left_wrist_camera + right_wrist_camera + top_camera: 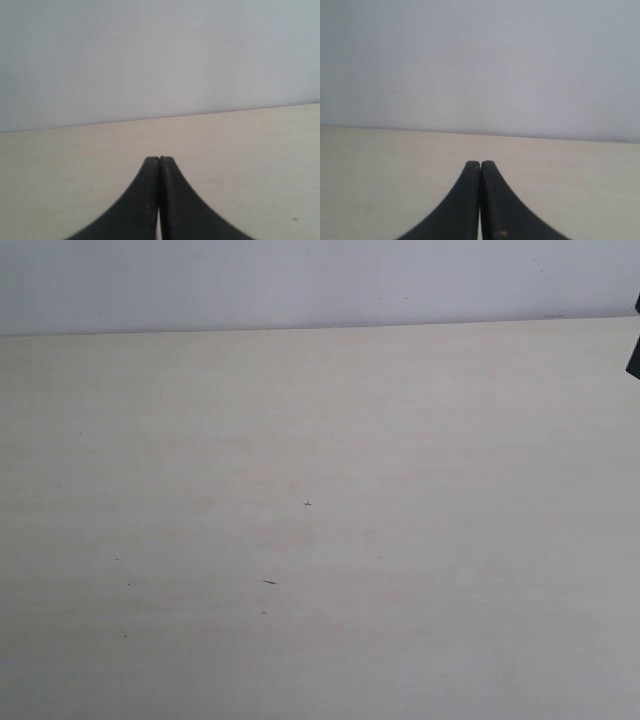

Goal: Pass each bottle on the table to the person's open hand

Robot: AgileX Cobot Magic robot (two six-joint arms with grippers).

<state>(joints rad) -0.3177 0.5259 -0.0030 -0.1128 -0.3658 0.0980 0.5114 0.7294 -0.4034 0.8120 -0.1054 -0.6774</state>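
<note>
The pale beige table [320, 520] fills the exterior view, and neither bottles nor the person's open hand show in any view. In the left wrist view my left gripper [159, 159] is shut, its black fingers pressed together with nothing between them, above the table [75, 160]. My right gripper [480, 163] is likewise shut on nothing over the table [380, 170]. Neither gripper appears in the exterior view.
A plain grey-white wall [300, 280] rises behind the table's far edge. A small dark object [634, 350] pokes in at the right edge of the exterior view. A few tiny specks [308, 503] mark the tabletop.
</note>
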